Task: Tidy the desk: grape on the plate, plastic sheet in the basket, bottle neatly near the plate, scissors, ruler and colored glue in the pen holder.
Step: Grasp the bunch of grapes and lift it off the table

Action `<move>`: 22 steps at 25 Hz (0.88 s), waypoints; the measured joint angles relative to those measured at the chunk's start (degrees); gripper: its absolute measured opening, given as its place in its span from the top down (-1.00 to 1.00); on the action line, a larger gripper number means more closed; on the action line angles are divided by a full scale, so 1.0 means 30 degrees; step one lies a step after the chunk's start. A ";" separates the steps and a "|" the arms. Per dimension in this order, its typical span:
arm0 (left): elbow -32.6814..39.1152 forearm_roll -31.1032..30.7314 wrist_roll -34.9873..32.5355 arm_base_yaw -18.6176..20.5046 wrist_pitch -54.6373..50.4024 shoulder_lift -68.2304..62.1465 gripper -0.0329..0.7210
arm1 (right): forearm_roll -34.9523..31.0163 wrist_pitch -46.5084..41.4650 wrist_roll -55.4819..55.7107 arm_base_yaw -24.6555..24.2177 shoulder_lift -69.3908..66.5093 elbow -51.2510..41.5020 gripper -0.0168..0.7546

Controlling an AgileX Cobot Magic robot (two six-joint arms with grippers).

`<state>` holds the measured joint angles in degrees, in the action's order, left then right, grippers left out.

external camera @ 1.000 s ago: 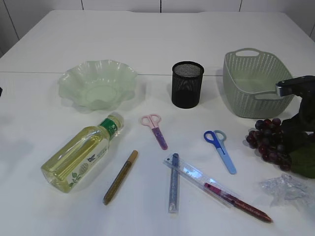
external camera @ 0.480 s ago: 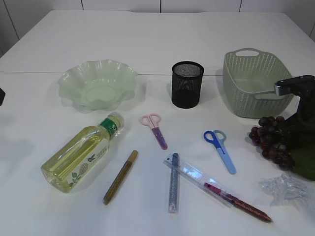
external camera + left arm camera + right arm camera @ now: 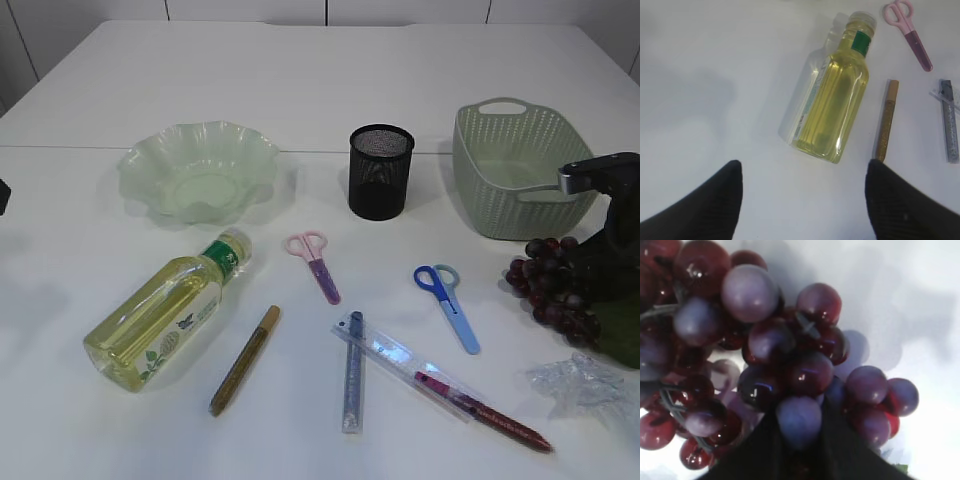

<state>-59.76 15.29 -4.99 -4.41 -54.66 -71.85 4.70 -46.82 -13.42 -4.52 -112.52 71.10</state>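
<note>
A dark purple grape bunch [image 3: 548, 290] lies at the table's right. My right gripper [image 3: 799, 415] is shut on one grape of that bunch [image 3: 790, 365], a black finger on each side of it. The yellow-filled bottle [image 3: 160, 315] lies on its side at the left. My left gripper [image 3: 802, 165] hangs open high above the table, holding nothing. At the back stand a green wavy plate [image 3: 140, 160], a black mesh pen holder [image 3: 380, 172] and a green basket [image 3: 500, 200]. The crumpled plastic sheet [image 3: 585, 385] lies front right.
Between bottle and grapes lie pink scissors [image 3: 318, 262], blue scissors [image 3: 450, 300], a clear ruler [image 3: 400, 360], and gold [image 3: 245, 360], silver [image 3: 353, 385] and red [image 3: 485, 410] glue sticks. The right arm [image 3: 605, 175] hangs in front of the basket.
The grape bunch has shifted a little to the right under the right gripper. The left arm and the other objects have not moved.
</note>
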 joint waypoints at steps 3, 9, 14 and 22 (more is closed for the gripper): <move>0.0000 0.0000 0.0000 0.0000 0.0000 0.0000 -0.57 | 0.0000 -0.0029 0.0000 0.0000 0.0000 0.0000 0.72; 0.0000 0.0000 0.0000 0.0000 0.0000 0.0000 -0.57 | -0.0072 -0.0280 0.0036 0.0000 0.0122 0.0000 0.73; 0.0000 0.0000 0.0000 0.0000 0.0000 0.0000 -0.57 | -0.0070 -0.0720 0.0036 0.0000 0.0979 -0.0159 0.74; 0.0000 0.0000 0.0000 0.0000 0.0000 0.0000 -0.57 | -0.0001 -0.1448 0.0036 0.0000 0.2555 -0.0159 0.75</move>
<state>-59.76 15.29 -4.99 -4.41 -54.66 -71.85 4.70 -51.16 -13.31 -4.52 -104.85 70.62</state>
